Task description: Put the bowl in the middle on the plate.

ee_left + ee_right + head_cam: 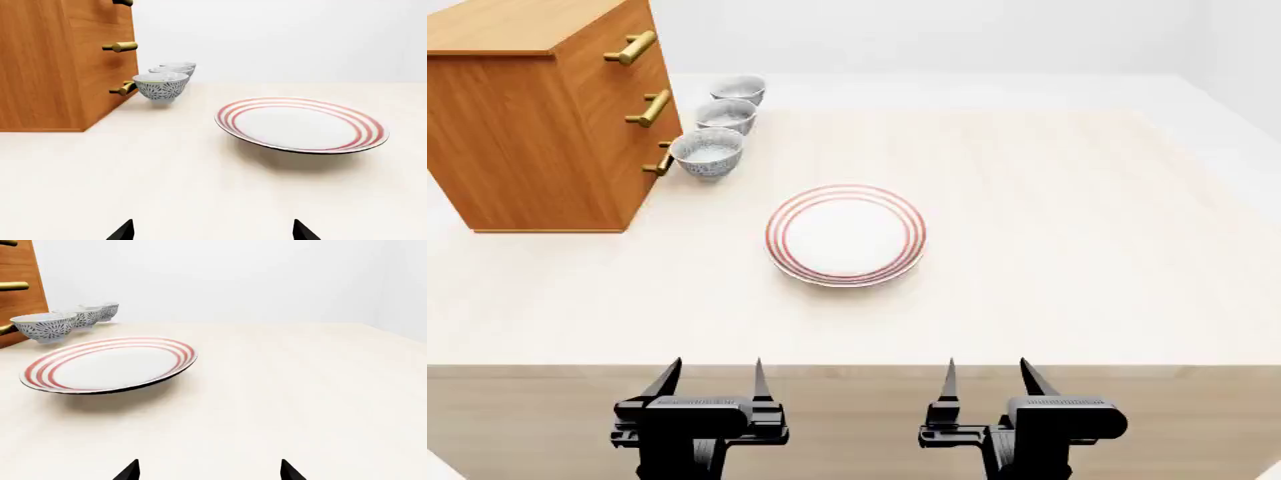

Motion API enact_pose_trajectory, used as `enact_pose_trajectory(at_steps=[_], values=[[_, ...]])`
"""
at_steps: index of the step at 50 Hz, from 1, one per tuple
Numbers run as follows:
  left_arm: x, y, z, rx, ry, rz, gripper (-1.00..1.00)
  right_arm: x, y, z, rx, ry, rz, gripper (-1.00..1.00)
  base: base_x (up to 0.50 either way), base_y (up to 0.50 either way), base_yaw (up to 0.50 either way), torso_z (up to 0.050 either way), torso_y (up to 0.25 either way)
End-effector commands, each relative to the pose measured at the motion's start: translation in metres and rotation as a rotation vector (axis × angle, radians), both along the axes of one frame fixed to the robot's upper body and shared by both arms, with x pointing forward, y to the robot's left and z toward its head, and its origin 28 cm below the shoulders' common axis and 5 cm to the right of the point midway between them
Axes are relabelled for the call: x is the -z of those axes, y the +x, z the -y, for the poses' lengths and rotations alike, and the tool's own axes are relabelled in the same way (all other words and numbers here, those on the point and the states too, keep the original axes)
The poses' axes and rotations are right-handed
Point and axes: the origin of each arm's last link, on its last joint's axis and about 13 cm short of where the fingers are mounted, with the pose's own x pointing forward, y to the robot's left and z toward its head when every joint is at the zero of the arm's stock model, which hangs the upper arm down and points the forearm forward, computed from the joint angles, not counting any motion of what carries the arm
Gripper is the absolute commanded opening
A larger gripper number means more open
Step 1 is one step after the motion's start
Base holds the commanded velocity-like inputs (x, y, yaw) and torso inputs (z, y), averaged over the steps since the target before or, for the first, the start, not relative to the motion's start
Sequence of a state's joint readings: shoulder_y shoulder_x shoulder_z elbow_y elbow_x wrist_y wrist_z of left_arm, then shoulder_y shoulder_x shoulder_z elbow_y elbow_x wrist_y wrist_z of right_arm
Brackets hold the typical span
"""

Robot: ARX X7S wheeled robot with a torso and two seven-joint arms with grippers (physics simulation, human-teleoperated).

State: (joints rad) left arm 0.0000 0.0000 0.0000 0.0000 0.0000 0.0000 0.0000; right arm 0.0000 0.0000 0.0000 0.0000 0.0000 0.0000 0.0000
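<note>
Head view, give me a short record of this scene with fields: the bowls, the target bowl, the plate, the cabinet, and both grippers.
bowls: three patterned look-alikes in a row beside the drawer fronts
target bowl: the middle bowl, between the near bowl and the far bowl
plate: red-ringed plate, nothing on it, apart from the bowls
cabinet: wooden drawer cabinet, brass handles facing the bowls
left gripper: open, holding nothing, at the table's near edge
right gripper: open, holding nothing, at the table's near edge
task state: not started
</note>
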Motion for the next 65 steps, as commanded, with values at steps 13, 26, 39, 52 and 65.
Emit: enact_pose_trajectory(at_steps=[13,26,39,52,65], values=[[-0.023,-0.005,-0.004,-0.047,0.008,0.080,1.00,-0.021,-0.009,-0.001,-0.013,-0.013,0.064,1.00,0.00,0.00,0.00,0.000,0.000],[-0.081,-0.030,-0.013,-0.092,-0.009,0.278,1.00,-0.065,-0.029,-0.003,-0.035,-0.022,0.217,1.00,0.00,0.00,0.00,0.000,0.000],[-0.100,-0.042,-0.015,-0.100,-0.031,0.340,1.00,-0.088,-0.043,-0.004,-0.046,-0.012,0.293,1.00,0.00,0.00,0.00,0.000,0.000],[-0.101,-0.044,-0.015,-0.090,-0.030,0.341,1.00,-0.086,-0.042,-0.003,-0.048,-0.005,0.266,1.00,0.00,0.44,0.00,0.000,0.000],[-0.102,-0.044,-0.015,-0.089,-0.030,0.342,1.00,-0.087,-0.044,-0.004,-0.049,-0.008,0.259,1.00,0.00,0.50,0.00,0.000,0.000]])
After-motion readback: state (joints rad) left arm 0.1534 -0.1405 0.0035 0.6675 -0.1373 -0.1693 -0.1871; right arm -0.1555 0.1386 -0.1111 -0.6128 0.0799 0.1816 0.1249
